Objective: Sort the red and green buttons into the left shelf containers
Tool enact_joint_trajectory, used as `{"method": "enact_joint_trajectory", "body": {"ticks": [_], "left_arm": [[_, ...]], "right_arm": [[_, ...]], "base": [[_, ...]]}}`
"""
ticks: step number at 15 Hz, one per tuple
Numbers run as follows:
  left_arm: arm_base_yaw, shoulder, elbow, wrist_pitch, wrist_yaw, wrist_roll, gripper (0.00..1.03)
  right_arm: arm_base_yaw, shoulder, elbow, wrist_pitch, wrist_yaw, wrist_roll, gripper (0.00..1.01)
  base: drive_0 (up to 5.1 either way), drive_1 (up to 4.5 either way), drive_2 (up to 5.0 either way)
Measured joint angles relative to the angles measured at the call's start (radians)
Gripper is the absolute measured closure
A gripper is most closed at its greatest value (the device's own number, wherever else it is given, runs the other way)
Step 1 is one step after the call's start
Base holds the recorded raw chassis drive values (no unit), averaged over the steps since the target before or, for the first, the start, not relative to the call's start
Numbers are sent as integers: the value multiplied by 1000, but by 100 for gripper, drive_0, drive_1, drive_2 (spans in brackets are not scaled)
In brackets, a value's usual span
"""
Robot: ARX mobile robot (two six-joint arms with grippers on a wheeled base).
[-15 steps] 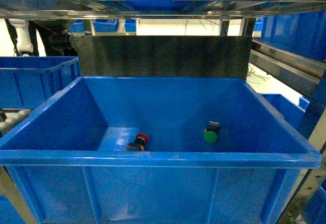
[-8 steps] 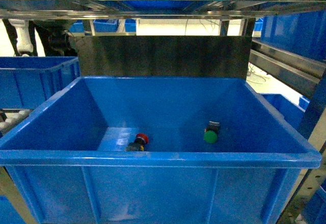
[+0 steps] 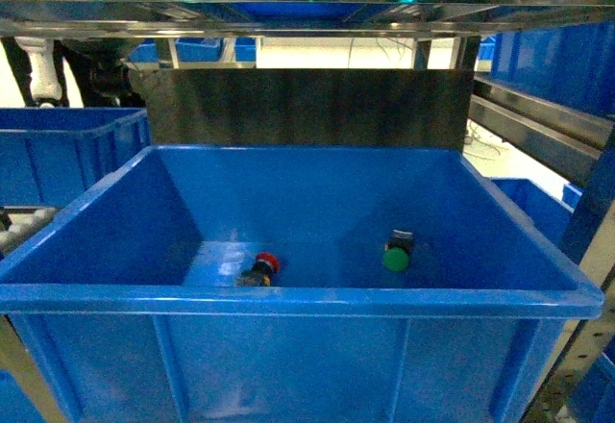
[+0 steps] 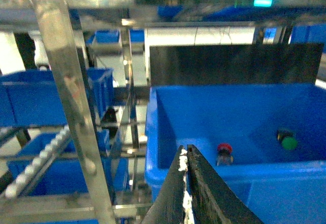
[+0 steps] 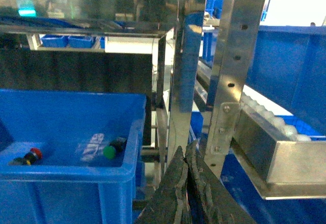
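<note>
A red button (image 3: 263,267) lies on the floor of the big blue bin (image 3: 288,300), left of centre; a green button (image 3: 396,256) lies to its right. Both buttons also show in the wrist views: red button (image 4: 224,151), green button (image 4: 288,141), red button (image 5: 31,155), green button (image 5: 109,151). My left gripper (image 4: 185,151) is shut and empty, outside the bin's near left corner. My right gripper (image 5: 185,150) is shut and empty, right of the bin, in front of a metal upright. Neither gripper shows in the head view.
A metal shelf post (image 4: 71,96) stands left of the bin, with blue containers (image 4: 30,102) on the left racks and a roller track (image 4: 35,165). Right of the bin stand perforated uprights (image 5: 234,71) and a roller rail (image 5: 275,132). A shelf deck (image 3: 307,14) hangs overhead.
The head view has shifted very slightly; the buttons lie where they were in the bin.
</note>
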Motion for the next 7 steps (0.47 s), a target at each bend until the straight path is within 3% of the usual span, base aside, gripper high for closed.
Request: {"method": "enact_joint_trajectory", "body": {"ticks": [5, 6, 7], "left_arm": [[0, -11, 0, 6, 0, 0, 101], [0, -11, 0, 6, 0, 0, 88], [0, -11, 0, 6, 0, 0, 51]], "right_arm": [[2, 1, -1, -4, -2, 0, 99], [2, 1, -1, -5, -2, 0, 86], [2, 1, -1, -4, -2, 0, 50]], "base": [[0, 0, 0], [0, 0, 0], [0, 0, 0]]}}
